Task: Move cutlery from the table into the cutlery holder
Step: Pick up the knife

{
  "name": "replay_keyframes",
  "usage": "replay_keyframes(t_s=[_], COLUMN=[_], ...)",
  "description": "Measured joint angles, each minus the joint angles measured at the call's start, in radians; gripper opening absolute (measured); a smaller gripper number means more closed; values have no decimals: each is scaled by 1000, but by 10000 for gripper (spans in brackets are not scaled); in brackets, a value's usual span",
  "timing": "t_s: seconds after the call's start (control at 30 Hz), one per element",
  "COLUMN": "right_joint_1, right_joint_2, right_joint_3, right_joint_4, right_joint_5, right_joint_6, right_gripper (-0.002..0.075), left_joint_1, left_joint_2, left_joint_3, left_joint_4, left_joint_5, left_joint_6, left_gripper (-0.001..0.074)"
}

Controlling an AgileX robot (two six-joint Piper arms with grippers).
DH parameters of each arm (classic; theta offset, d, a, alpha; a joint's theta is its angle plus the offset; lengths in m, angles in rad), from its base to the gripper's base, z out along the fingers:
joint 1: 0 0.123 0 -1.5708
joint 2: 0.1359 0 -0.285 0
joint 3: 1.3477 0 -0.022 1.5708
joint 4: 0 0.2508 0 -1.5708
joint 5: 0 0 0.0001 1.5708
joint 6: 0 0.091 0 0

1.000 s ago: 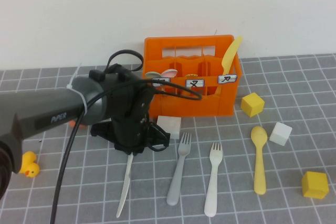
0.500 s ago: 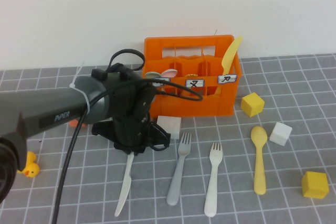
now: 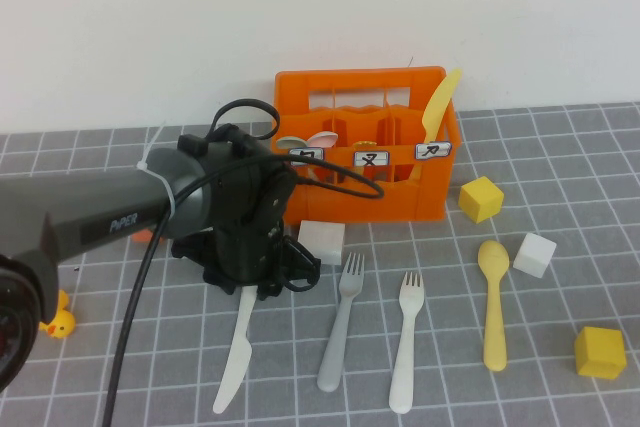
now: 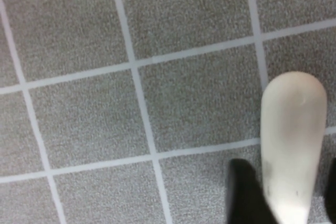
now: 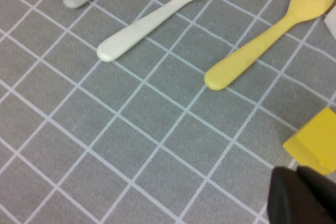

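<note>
Nearest the front edge of the table (image 3: 560, 402), four pieces of cutlery lie flat in a row. Toward the left is the white knife (image 3: 236, 359), its handle end running up under the left gripper (image 3: 250, 287). Beside it lies the grey fork (image 3: 341, 322), then the white fork (image 3: 405, 342), then the yellow spoon (image 3: 493, 302) toward the right (all three with their heads pointing to the far edge). A yellow block (image 3: 600, 352) sits near the right edge, and a yellow duck (image 3: 58, 319) near the left edge.

The left gripper hangs low over the knife's handle. In the left wrist view a dark finger (image 4: 247, 192) stands just beside the rounded white handle (image 4: 291, 140), with another dark sliver at its other side; the fingers look parted around the handle rather than pressed on it, though contact cannot be told.

The right gripper (image 5: 304, 198) shows only as a dark closed tip in its own wrist view, above the tiles near the yellow block, holding nothing.

Further back lie a white block (image 3: 322, 240), another white block (image 3: 534, 254) and a second yellow block (image 3: 481, 198). Near the far edge stands the orange cutlery holder (image 3: 375, 205), with a yellow piece (image 3: 438, 105) upright in its right compartment.
</note>
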Motion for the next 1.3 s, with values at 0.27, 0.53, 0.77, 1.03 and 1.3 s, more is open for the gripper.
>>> replay_keyframes(t_s=[0.27,0.53,0.77,1.03,1.3], right_joint_1=[0,0,0,0,0], right_joint_2=[0,0,0,0,0], right_joint_3=[0,0,0,0,0], right_joint_4=[0,2,7,7,7], right_joint_5=[4,8,8,12,14], right_joint_6=[0,-2,-8,-16,-18], right_gripper=[-3,-3,-3,-3,-3], left_joint_1=[0,0,18,21,21], left_joint_2=[4,4,4,4,5], left_joint_3=[0,0,0,0,0], left_joint_4=[2,2,19,20,-20], left_joint_5=[-27,-74,-87,-109,-89], left_joint_6=[0,-5,-49,4,-2], left_gripper=[337,270,263,263,263])
